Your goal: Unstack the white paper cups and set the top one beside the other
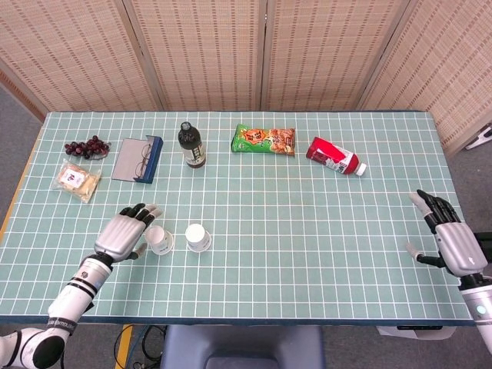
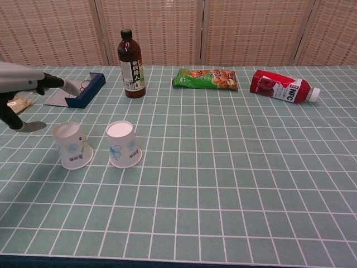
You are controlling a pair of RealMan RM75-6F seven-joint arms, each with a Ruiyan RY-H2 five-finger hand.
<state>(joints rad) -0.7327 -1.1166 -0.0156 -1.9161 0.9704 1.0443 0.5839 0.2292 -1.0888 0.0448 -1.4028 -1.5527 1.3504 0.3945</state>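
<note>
Two white paper cups stand mouth-down side by side near the table's front left: the left cup [image 1: 160, 240] [image 2: 71, 146] and the right cup [image 1: 197, 237] [image 2: 124, 144], a small gap between them. My left hand [image 1: 123, 234] [image 2: 25, 89] hovers just left of the left cup, raised off it, fingers spread and holding nothing. Over the table's right edge, far from the cups, my right hand [image 1: 450, 240] is empty with its fingers apart; the chest view does not show it.
Along the back stand a dark bottle [image 1: 191, 144] [image 2: 131, 64], a green snack bag [image 1: 264, 141] and a red bottle [image 1: 335, 156] lying on its side. At the back left are a blue glasses case [image 1: 138, 158], grapes [image 1: 86, 147] and a snack packet [image 1: 78, 180].
</note>
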